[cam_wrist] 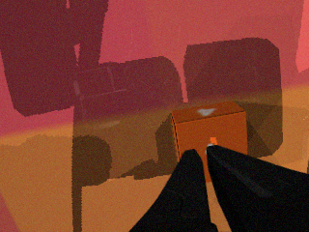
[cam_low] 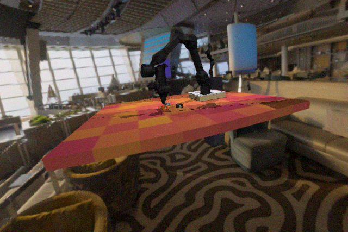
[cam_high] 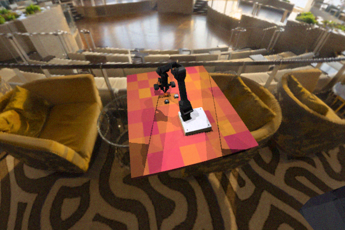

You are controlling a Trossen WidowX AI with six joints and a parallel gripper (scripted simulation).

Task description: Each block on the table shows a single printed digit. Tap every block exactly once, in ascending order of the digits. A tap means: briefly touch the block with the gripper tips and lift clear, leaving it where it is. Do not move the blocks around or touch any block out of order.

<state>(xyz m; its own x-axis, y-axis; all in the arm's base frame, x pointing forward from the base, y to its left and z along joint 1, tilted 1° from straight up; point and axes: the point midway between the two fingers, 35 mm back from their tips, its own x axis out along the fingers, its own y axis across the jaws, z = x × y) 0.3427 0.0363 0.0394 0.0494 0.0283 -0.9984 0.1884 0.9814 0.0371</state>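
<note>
Wrist view shows the end effector [cam_wrist: 208,150], fingers pressed together on nothing, poised just above the orange block [cam_wrist: 209,130].

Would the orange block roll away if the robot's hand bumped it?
Probably not. The orange block looks like a cube with flat faces lying flat on the table, so it would likely slide, not roll. It seems small beside the shut hand, so even a light nudge might shift it.
</note>
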